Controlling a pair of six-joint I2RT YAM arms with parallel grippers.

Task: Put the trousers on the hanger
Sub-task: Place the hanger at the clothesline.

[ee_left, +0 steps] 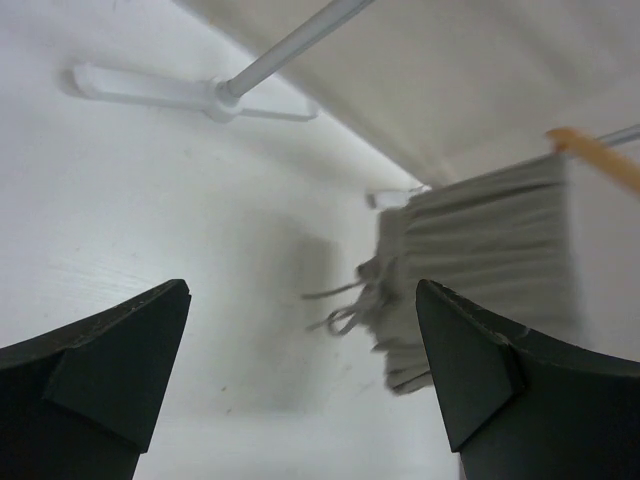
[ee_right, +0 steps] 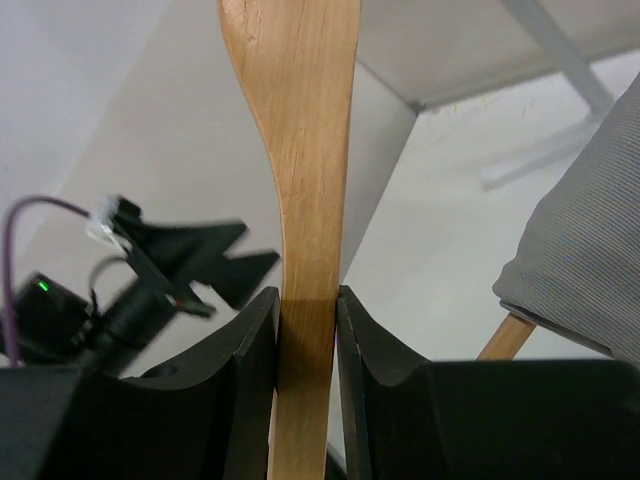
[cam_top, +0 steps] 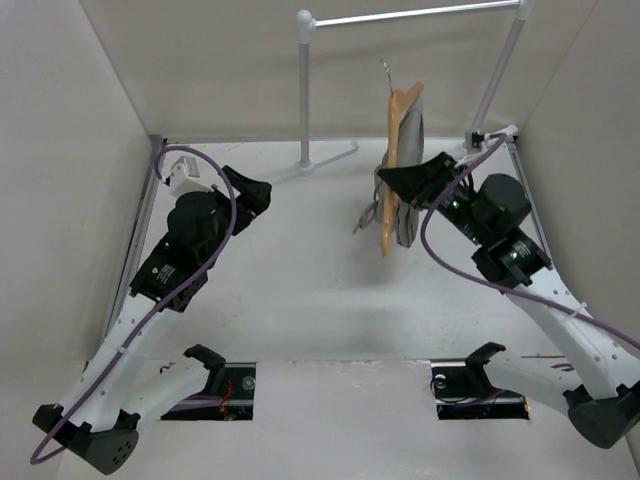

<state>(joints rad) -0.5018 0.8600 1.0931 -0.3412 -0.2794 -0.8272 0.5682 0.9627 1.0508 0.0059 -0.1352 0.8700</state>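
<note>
The tan wooden hanger (cam_top: 389, 190) is held up off the table at the back right, its thin metal hook pointing away. My right gripper (ee_right: 306, 300) is shut on one wooden arm of the hanger (ee_right: 300, 180). The grey trousers (cam_top: 411, 140) hang folded over the hanger's crossbar, with drawstrings dangling on the left side. In the left wrist view the trousers (ee_left: 490, 250) hang ahead to the right, the hanger's tip (ee_left: 600, 158) above them. My left gripper (ee_left: 305, 340) is open and holds nothing, well to the left of the garment. It shows at the table's left (cam_top: 250, 195).
A white-and-silver clothes rail (cam_top: 400, 17) stands at the back, its left post (cam_top: 305, 90) rising from a foot (cam_top: 320, 162) on the table. White walls close in on both sides. Purple cables loop along both arms.
</note>
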